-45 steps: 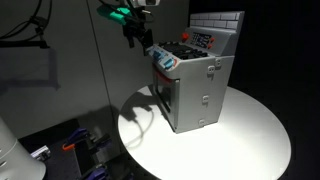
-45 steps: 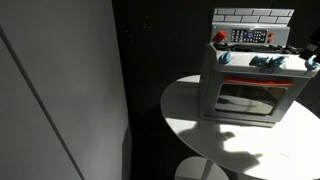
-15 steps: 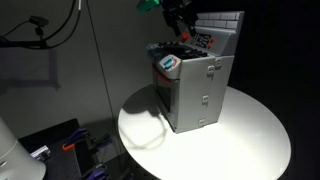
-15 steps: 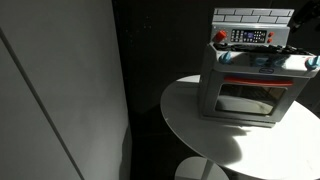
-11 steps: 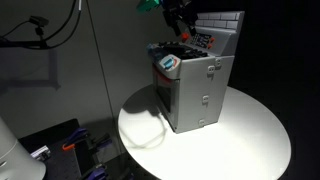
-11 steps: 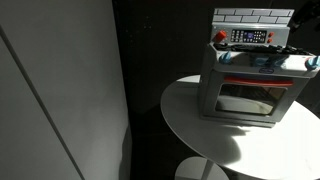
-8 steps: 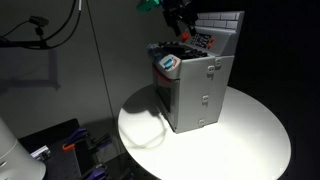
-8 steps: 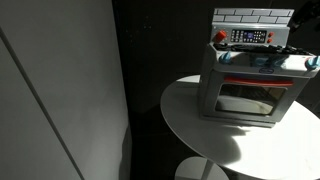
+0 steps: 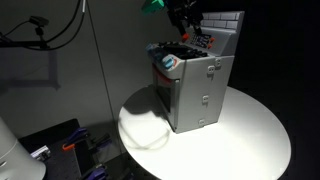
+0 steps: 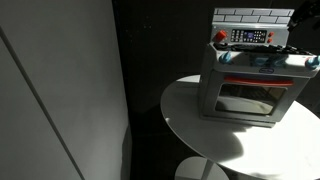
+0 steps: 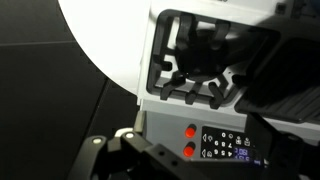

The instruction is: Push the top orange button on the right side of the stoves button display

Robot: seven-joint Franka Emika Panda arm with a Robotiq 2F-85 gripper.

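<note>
Button display: small panel at the rear of the stove top, at the foot of the stove's tiled back wall
- Also seen face-on in an exterior view, with a red knob just beside its end
- Wrist view: display reads as a dark field with white marks; two orange buttons stacked one above the other at one end; the opposite end is covered by dark hardware

Tool: hangs over the rear of the stove top, just above the display
- Fingers dark on a dark background; cannot tell how far apart they stand or whether they touch the panel; no object visible in them

Room around the stove
- Back wall closes off the space behind the display; open air above the burner grates toward the stove front
- Stove sits on a round white desk, with bare desk surface in front of the stove and to its side

Containers
- Stove door shut; window too dim to read what is inside
- Blue-and-white round object on the stove's front top edge

Cut off
- Far side of the stove runs out of frame in an exterior view
</note>
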